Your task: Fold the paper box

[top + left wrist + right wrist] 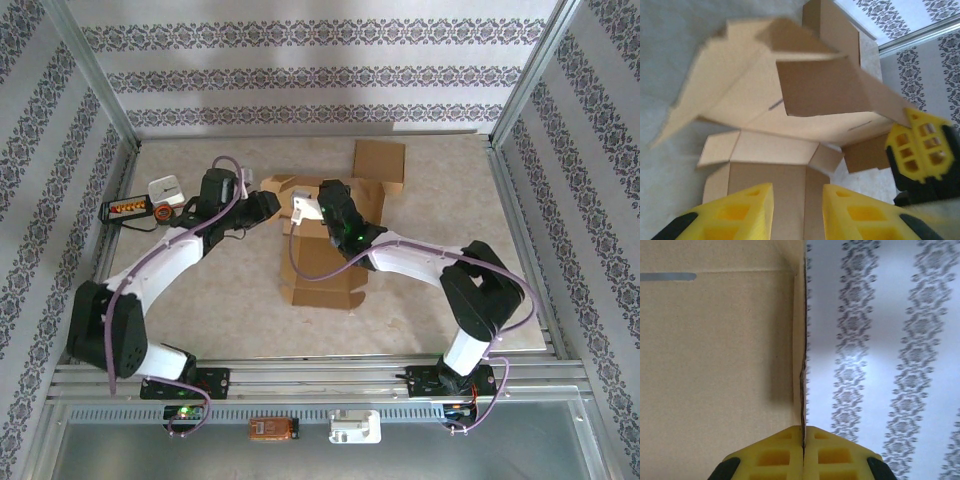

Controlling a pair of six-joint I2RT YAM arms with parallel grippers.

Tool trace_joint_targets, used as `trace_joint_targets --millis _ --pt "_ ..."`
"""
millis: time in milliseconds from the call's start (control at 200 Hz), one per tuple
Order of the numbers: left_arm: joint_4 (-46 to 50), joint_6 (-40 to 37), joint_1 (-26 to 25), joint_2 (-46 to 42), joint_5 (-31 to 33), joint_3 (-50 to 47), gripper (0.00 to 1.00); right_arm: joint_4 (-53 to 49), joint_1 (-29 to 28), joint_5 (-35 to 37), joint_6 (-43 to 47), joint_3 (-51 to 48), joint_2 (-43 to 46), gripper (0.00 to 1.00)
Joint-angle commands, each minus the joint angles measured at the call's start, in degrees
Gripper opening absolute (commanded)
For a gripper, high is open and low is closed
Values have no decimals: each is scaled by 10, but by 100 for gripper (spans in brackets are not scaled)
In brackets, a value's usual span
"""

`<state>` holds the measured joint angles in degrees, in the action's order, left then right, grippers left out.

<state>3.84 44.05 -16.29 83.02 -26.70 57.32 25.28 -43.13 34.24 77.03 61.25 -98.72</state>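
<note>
While pinching the raised panel [715,340] edge-on with the right gripper [803,432], pressed together on the cardboard's thin edge, swing that panel slowly about its crease rather than tugging upward. Keep the pull gentle; judged likely to tear or slip otherwise. Find the paper box [322,285] mid-tabletop [200,320], half-formed, lying between both grippers, flaps splayed outward. Bring the left gripper [797,191], fingers spread and clasping nothing, down over the near wall [780,172] straight ahead of it, steadying the base against sliding. Press along scored lines only, seating tabs toward slots without creasing flat faces. As for containers: look into the box's uncovered well and see bare cardboard, nothing inside. Leave alone the small black holder [125,208] with orange bits at the tabletop's far left, beside a white block [165,188]; contents too small to name.
</note>
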Motion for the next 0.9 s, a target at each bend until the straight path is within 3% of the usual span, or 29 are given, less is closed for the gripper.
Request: trace_joint_targets --millis 0,240,455,675,894 --pt "-43 16 11 42 -18 39 30 126 -9 21 73 -12 -20 2" --pt "-79 24 29 85 -51 57 24 148 -9 26 81 -12 -43 2" --pt "-46 -14 49 26 13 48 22 150 -6 14 85 -26 -35 3" --pt "21 -34 54 91 9 131 21 152 -8 16 85 -22 -38 3" --pt "-22 3 49 182 -88 169 20 150 -9 16 78 -11 -39 3"
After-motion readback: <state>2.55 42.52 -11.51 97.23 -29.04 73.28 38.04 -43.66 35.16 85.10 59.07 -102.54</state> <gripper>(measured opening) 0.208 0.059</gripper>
